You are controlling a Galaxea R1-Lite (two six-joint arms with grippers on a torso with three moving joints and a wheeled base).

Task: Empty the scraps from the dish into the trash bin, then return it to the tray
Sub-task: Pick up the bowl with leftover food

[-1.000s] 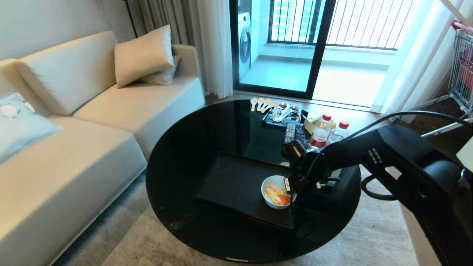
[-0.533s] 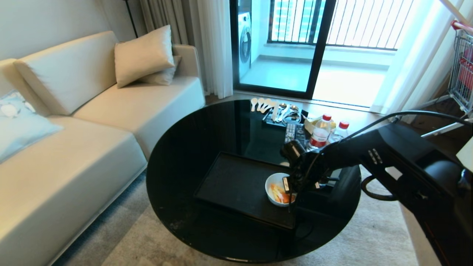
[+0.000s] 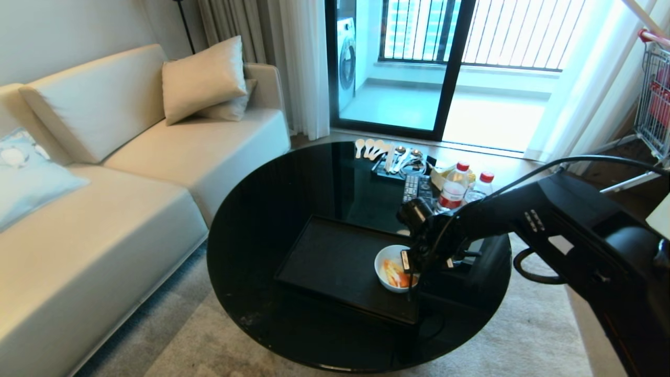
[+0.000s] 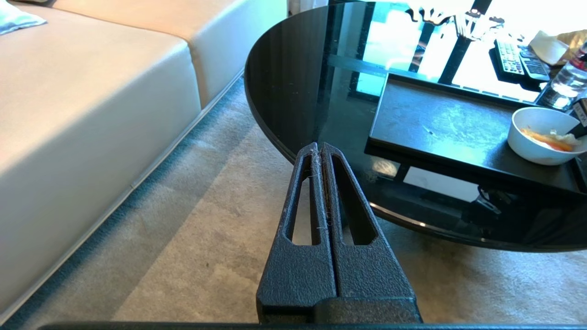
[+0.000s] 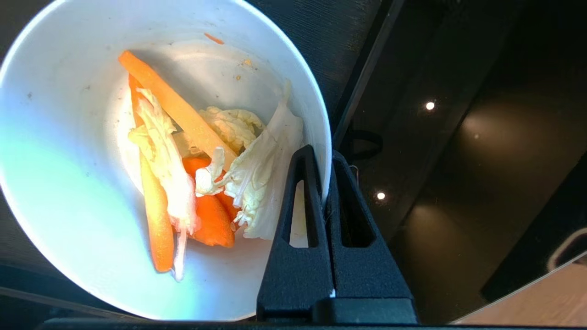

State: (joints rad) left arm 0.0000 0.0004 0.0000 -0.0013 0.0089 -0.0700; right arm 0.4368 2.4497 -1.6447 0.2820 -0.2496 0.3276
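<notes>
The dish is a small white bowl at the right end of the black tray on the round black table. Its scraps are orange strips and pale leafy pieces lying inside the dish. My right gripper is shut on the dish's rim, one finger inside and one outside; in the head view the right gripper sits at the dish's right edge. My left gripper is shut and empty, held over the carpet in front of the table, with the dish off to one side. The trash bin is out of view.
Spoons, remote controls and two water bottles stand at the table's far side. A cream sofa lies left of the table. A wire cart stands at the far right.
The right gripper has shut on the dish's rim. The dish has shifted slightly to the right on the tray.
</notes>
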